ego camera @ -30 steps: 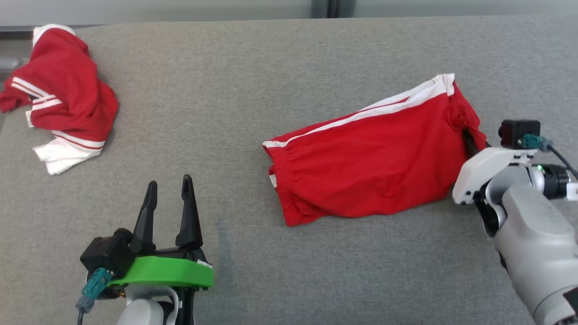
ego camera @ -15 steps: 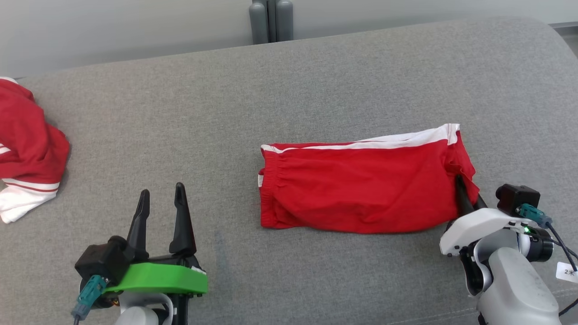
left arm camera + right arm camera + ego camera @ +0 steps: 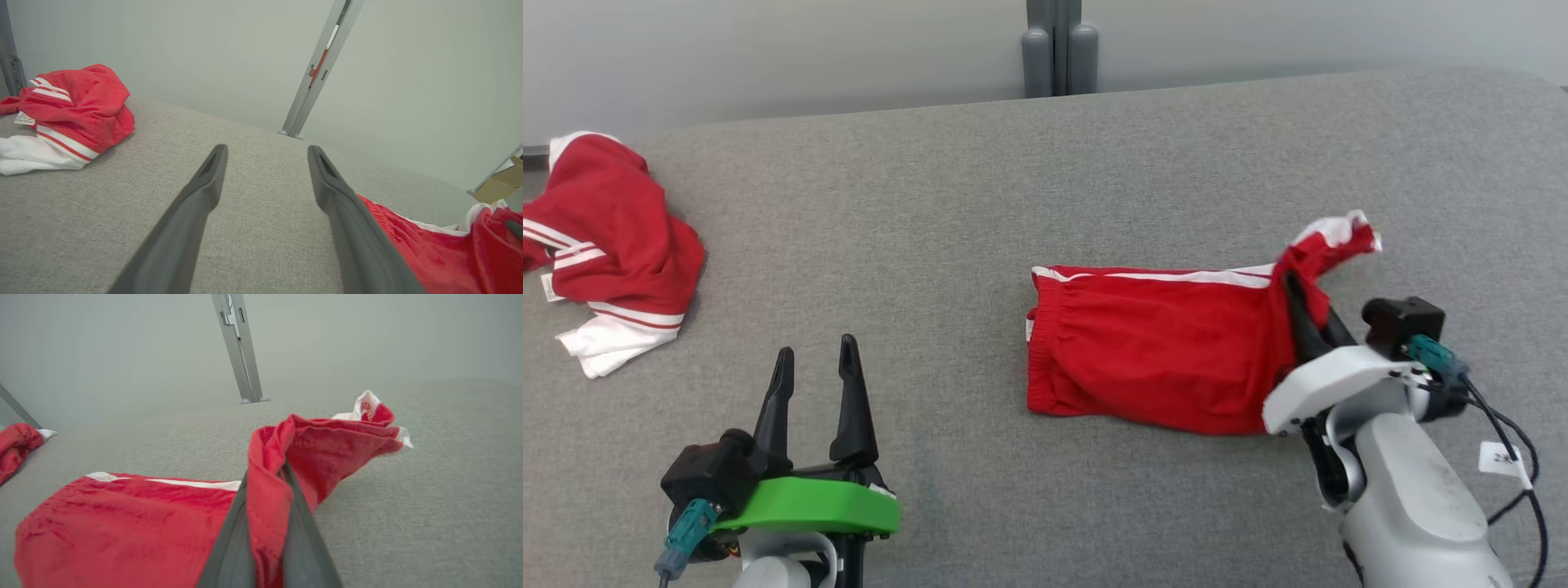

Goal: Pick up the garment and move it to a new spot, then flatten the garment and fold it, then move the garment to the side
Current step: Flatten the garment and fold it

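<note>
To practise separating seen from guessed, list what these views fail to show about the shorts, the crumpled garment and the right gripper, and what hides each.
Right gripper: right wrist view, cloth of the red shorts hides where its fingers meet.
Crumpled garment: head view, cut by the left edge; kind unclear.
White tag by the right arm's cable: head view, print too small.

Tips of the right gripper inside the red garment; crumpled garment partly beyond the left edge
</note>
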Motion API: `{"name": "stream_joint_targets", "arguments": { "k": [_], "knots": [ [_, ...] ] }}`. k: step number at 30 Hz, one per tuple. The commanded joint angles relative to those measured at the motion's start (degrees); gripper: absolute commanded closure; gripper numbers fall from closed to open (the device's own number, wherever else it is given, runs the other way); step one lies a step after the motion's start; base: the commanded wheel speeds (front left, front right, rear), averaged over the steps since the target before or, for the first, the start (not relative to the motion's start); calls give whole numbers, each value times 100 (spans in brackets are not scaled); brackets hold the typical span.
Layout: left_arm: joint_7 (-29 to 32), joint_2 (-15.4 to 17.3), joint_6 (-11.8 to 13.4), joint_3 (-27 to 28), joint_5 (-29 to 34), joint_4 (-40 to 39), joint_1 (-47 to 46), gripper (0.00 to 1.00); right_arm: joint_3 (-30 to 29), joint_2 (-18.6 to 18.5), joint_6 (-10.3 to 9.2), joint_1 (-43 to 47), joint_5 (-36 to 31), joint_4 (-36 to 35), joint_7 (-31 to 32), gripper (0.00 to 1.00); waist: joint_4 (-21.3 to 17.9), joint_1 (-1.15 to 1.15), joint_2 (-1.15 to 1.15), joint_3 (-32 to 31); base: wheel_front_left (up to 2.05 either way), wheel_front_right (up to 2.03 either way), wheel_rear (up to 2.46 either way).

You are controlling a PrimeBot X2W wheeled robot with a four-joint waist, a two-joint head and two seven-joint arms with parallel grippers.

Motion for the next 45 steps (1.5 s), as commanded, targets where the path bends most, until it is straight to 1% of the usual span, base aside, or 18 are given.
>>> {"name": "stream_joint_targets", "arguments": {
  "k": [1, 6, 10, 14, 21, 23, 24, 27, 28, 29, 33, 37, 39, 45],
  "knots": [
    [-13, 0, 13, 2, -23, 6, 93, 0, 262, 6, -6, -107, 152, -59, 37, 100, 98, 0, 0, -49, 0, 0, 0],
    [-17, -35, 3, -30, -29, 10, 34, 0, 1397, 6, -6, -385, 647, -91, 168, 100, 256, 0, 0, -42, 0, 0, 0],
    [-20, -56, -6, -33, -33, 25, 3, 0, 2148, -2, -6, -441, 912, 97, 287, 100, 365, 0, 0, -7, 0, 0, 0],
    [-24, -68, -12, -5, -45, 33, -5, 0, 2643, -1, -6, -459, 1113, 296, 291, 100, 443, 0, 0, 36, 0, 0, 0],
    [-29, -92, -41, 47, -14, 51, 29, 0, 3035, 3, -6, -591, 1231, 516, 157, 100, 445, 0, 0, 63, 0, 0, 0],
    [-30, -105, -40, 43, -1, 59, 36, 0, 3147, 3, -6, -633, 1203, 525, 114, 82, 424, 0, 0, 57, 0, 0, 0],
    [-30, -109, -46, 38, 7, 64, 40, 0, 3224, 5, -6, -641, 1193, 513, 99, 68, 412, 0, 0, 52, 0, 0, 0],
    [-27, -118, -64, 30, 23, 80, 53, 0, 3438, 6, -6, -614, 1223, 451, 59, 60, 377, 0, 0, 36, 0, 0, 0],
    [-27, -123, -64, 26, 29, 84, 61, 0, 3504, 3, -6, -596, 1232, 422, 43, 21, 364, 0, 0, 30, 0, 0, 0],
    [-27, -125, -66, 23, 34, 86, 68, 0, 3546, 4, -6, -586, 1211, 401, 30, 0, 355, 0, 0, 25, 0, 0, 0],
    [-28, -135, -79, 19, 45, 94, 114, 0, 3650, 4, -6, -455, 1150, 218, -29, 0, 323, 0, 0, -3, 0, 0, 0],
    [-28, -144, -75, 21, 63, 102, 162, 0, 3493, 1, -6, -267, 1010, -8, -65, 0, 301, 0, 0, -41, 0, 0, 0],
    [-29, -146, -79, 25, 68, 93, 167, 0, 3294, 1, -6, -146, 891, -128, -73, 0, 292, 0, 0, -54, 0, 0, 0],
    [-28, -150, -86, 33, 75, 84, 230, 0, 2287, 2, -6, 248, 417, -644, -70, 0, 256, 0, 0, -75, 0, 0, 0]
  ]
}}
